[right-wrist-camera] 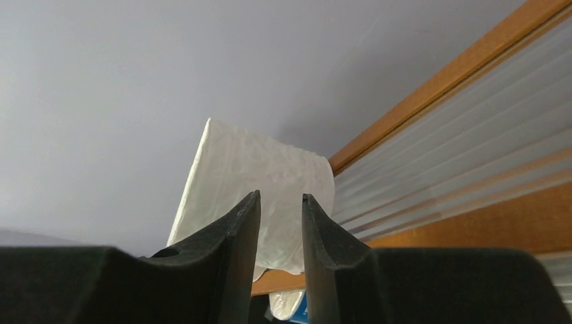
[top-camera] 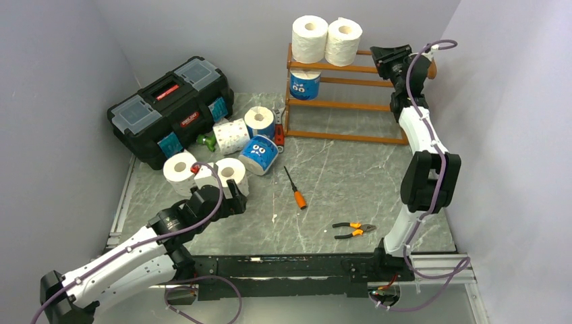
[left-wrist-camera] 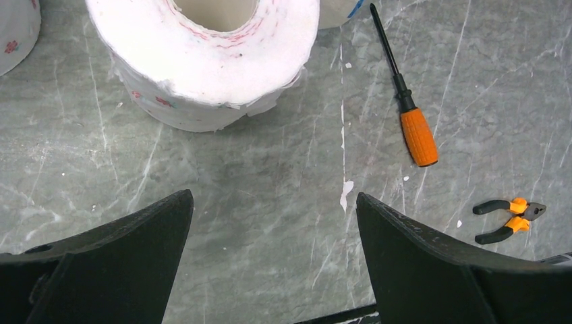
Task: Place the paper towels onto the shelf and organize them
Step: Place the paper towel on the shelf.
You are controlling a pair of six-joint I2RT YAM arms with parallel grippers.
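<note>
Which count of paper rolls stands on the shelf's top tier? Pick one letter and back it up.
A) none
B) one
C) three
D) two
D: a white roll and a second white roll stand side by side on the top tier of the shelf, while the blue roll sits one tier lower.

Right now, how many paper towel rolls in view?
8 rolls. Two white on top of the shelf, one blue a tier down; five on the table by the toolbox: three white, two blue. Some may be hidden.
</note>
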